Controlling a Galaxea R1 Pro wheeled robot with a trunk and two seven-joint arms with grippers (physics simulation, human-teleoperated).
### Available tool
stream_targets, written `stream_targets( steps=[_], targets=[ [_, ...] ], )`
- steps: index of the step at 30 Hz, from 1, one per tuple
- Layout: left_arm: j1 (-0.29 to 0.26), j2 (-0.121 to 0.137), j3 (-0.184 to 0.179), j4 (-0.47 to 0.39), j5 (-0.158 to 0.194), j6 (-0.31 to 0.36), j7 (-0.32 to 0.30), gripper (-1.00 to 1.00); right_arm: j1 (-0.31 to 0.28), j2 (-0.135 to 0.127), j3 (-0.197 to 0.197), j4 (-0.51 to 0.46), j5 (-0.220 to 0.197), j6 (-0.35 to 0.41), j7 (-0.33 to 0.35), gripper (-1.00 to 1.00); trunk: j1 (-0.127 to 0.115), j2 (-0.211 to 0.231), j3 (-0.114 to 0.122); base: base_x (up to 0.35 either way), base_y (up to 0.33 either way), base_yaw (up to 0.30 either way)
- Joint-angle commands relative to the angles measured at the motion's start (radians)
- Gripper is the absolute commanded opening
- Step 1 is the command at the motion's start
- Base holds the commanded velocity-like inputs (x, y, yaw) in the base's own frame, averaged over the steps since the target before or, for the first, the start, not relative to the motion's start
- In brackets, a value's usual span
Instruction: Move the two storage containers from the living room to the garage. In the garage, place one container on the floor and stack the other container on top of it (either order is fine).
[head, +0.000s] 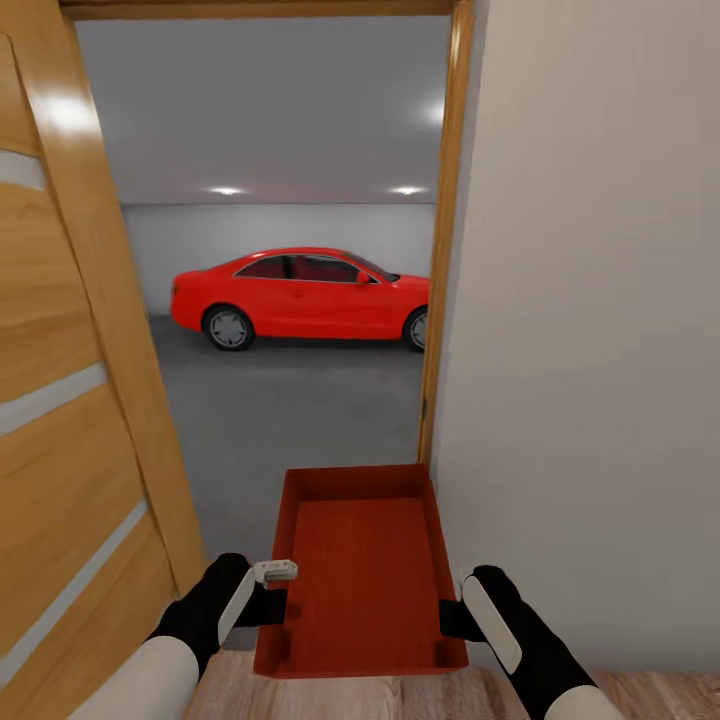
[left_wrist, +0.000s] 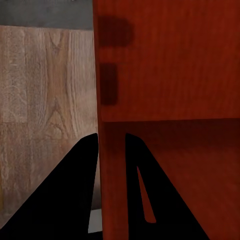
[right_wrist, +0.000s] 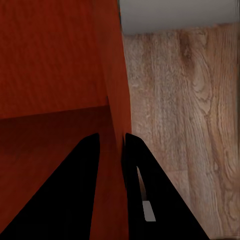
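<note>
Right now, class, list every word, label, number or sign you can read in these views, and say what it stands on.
None can be read.
Red car: no plate or badge legible from this side.
Storage container, clamped by the left gripper and right gripper: plain, no label.
Wooden door and wall: no signs.
</note>
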Motion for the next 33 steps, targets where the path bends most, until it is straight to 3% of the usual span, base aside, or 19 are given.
stream_targets(
  steps=[1,20,33],
  targets=[
    [-0.001,0.0,0.002,-0.002,0.016,0.005,0.005,-1.0,-0.001,0.0,0.0,-0.001,-0.026,-0.006,-0.007,-1.0,0.0,-0.001,-0.002,0.0,0.0,-0.21],
    [0.0,0.0,0.002,-0.002,0.016,0.005,0.005,-1.0,-0.001,0.0,0.0,-0.001,-0.026,-0.006,-0.007,-1.0,0.0,-0.001,-0.002,0.09,0.097,-0.03],
    [-0.001,0.0,0.001,-0.002,0.015,0.005,0.005,-1.0,-0.001,0.0,0.0,-0.001,-0.026,-0.006,-0.007,-1.0,0.0,-0.001,-0.002,0.011,0.01,0.0]
  ],
)
